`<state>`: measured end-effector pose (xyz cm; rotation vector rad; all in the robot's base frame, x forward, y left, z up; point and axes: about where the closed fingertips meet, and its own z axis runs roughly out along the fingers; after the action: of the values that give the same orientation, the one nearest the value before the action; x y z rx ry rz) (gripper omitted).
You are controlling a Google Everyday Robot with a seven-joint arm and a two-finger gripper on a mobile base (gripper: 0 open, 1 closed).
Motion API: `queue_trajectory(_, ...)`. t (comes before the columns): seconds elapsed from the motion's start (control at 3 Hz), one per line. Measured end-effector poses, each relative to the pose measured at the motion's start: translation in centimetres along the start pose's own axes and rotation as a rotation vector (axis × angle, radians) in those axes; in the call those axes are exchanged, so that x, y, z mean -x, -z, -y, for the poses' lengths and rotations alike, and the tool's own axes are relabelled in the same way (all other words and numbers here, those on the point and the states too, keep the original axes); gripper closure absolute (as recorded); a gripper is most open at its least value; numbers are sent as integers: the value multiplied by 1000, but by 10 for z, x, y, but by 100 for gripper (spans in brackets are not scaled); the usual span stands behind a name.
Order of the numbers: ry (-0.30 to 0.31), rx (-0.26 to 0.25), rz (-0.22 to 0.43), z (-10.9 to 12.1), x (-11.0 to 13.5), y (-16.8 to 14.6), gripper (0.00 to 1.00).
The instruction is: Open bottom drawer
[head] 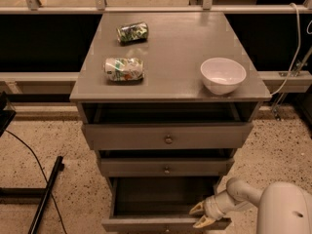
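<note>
Gripper (pixel 201 215) sits at the right end of the bottom drawer's (pixel 156 199) front rim, fingers spread. The drawer stands pulled out, its interior left of the gripper. Above it: bowl (pixel 223 74), near can (pixel 125 68), far can (pixel 132 32); print unreadable.

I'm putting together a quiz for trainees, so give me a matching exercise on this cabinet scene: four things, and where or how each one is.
Things:
1. bowl
2. bottom drawer
3. pincer
4. dark green can

Places or states:
A. at the right end of the lowest drawer front
B. pulled out, inside showing
C. right side of the cabinet top
D. back left of the cabinet top

Pairs: 1-C, 2-B, 3-A, 4-D
</note>
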<state>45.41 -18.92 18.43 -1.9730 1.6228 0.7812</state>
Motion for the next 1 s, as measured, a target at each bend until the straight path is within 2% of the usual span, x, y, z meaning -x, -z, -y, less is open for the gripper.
queue_trajectory(0.33,-1,49,13,-19,8,1,52)
queue_trajectory(0.67,21,53,22,-30,21,14,34)
queue_trajectory(1.0,52,18,15,-30,34,32,11)
